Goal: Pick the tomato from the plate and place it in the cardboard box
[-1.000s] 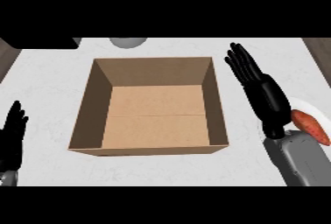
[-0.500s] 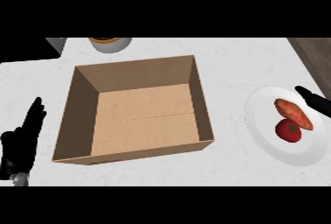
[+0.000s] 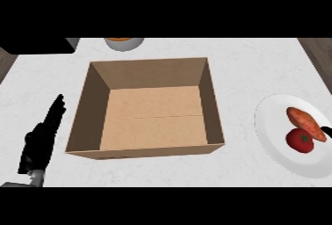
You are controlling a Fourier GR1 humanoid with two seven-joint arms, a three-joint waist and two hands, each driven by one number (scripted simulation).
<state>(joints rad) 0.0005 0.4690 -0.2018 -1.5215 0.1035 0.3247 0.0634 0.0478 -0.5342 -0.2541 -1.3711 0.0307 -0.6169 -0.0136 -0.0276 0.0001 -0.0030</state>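
The round red tomato (image 3: 300, 140) is sitting on the white round plate (image 3: 272, 136) right of the open brown cardboard box (image 3: 150, 110), touching an orange sweet potato (image 3: 306, 123). Left of the box, the left hand (image 3: 42, 138) is resting with straight fingers, holding nothing. Only a fingertip of the right hand is showing, so probably nothing's grabbed yet.

From my remote seat I see a white, faintly mottled bench (image 3: 259, 66) filling the view, with an open cardboard box (image 3: 150, 151) sitting on it a little left of centre, walls up and its brown floor bare. A white plate (image 3: 276, 136) lies on the bench at the right, well apart from the box and cut by the edge. At the far edge, beyond the box, I see a small grey bowl (image 3: 124, 43) with something orange inside, and a dark block (image 3: 35, 45) at the far left corner.
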